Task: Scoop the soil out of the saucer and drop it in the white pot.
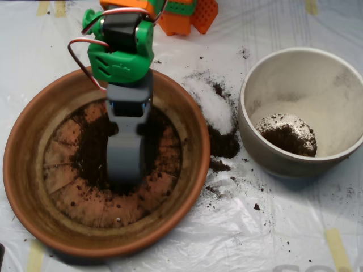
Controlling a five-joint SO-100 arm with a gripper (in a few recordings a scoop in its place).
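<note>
The terracotta saucer fills the left half of the overhead view. Dark crumbly soil lies spread over its ringed floor, thickest around the middle. My grey scoop reaches down from the green arm at the top and rests in the soil at the saucer's centre, its shells wide open. The white pot stands to the right, apart from the saucer. A small mound of soil lies on its floor.
Between saucer and pot lie a white powder patch and spilled soil on the plastic-covered table. Orange arm parts sit at the top edge. Loose crumbs dot the sheet below the pot.
</note>
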